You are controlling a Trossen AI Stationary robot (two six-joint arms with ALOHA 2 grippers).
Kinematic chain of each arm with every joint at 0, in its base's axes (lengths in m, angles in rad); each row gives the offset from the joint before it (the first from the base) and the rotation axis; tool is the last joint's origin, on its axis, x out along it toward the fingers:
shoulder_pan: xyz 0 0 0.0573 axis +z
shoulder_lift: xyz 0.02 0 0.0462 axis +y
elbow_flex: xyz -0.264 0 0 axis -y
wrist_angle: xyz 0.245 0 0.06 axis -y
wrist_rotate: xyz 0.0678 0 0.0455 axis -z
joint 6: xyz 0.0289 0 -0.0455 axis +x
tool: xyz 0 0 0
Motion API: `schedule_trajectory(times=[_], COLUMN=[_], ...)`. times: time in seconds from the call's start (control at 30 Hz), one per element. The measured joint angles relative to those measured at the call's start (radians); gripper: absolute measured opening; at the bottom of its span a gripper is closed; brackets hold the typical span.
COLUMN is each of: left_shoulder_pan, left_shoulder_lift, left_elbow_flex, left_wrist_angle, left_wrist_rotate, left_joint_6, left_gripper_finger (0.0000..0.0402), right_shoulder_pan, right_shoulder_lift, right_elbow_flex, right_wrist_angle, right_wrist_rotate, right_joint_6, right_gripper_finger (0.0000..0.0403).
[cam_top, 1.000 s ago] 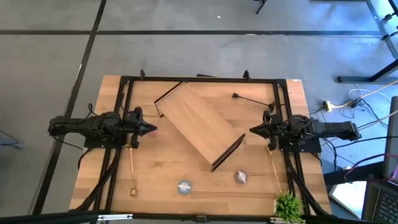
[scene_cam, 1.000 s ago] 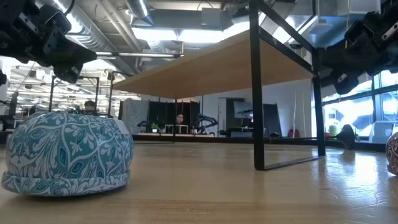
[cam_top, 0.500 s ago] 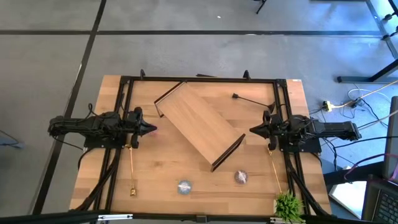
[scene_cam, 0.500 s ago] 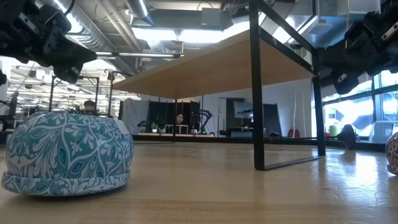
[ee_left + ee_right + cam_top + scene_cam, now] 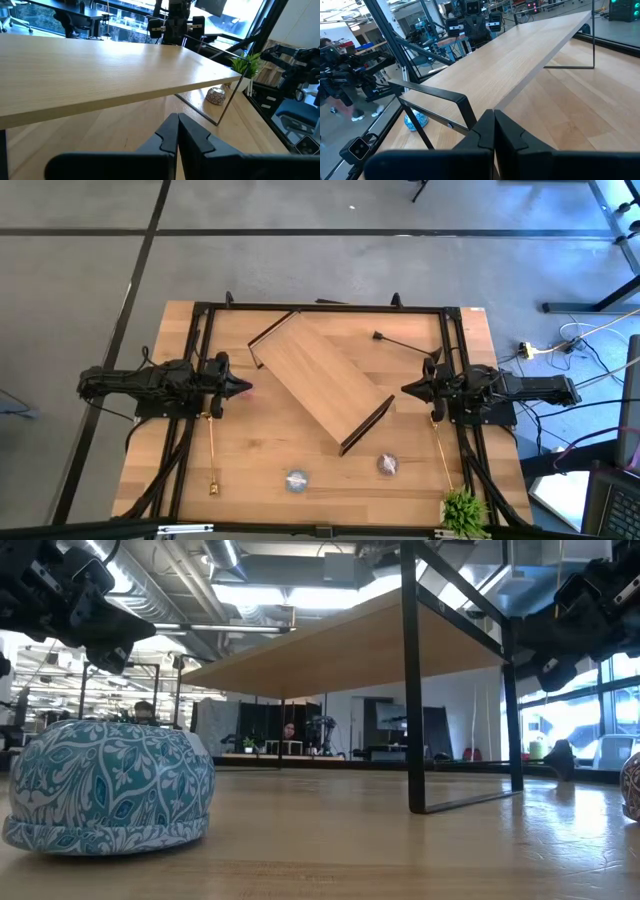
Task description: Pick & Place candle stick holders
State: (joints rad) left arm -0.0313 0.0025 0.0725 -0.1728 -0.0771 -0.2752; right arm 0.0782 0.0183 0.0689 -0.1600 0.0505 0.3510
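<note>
Both pincers, left pincer (image 5: 243, 388) and right pincer (image 5: 407, 389), are pressed together empty beside the wooden board (image 5: 318, 382).

the wooden table (image 5: 250, 450) carries a wooden board (image 5: 318, 383), gold stems (image 5: 211, 452), a black stem (image 5: 405, 342), two glittery rounds (image 5: 296, 480) and a plant (image 5: 464, 509)

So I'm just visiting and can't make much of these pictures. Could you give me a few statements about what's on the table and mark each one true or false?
1. Both grippers are shut and hold nothing. True: the left gripper and right gripper have their fingers pressed together.
2. The wooden board lies square to the table edges. False: it sits at a diagonal between the arms.
3. The pale blue round sits on top of the board. False: it rests on the table near the front edge.
4. A black candle stick holder lies flat beside the board. True.
5. The green plant stands at a front corner, on the right arm's side. True.
</note>
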Motion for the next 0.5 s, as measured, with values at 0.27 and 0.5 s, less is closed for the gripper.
schedule_trajectory(times=[0.27, 0.5], left_shoulder_pan=[0.0, 0.0], left_shoulder_lift=[0.0, 0.0], left_elbow_flex=[0.0, -0.003], left_wrist_angle=[0.0, 0.056], left_wrist_rotate=[0.0, -0.02], left_joint_6=[0.0, -0.005], left_gripper_finger=[0.0004, 0.0004], right_shoulder_pan=[0.0, 0.0], right_shoulder_lift=[0.0, 0.0], right_elbow_flex=[0.0, 0.0], right_wrist_angle=[0.0, 0.0], right_wrist_rotate=[0.0, 0.0], right_joint_6=[0.0, 0.0], right_gripper_finger=[0.0, 0.0])
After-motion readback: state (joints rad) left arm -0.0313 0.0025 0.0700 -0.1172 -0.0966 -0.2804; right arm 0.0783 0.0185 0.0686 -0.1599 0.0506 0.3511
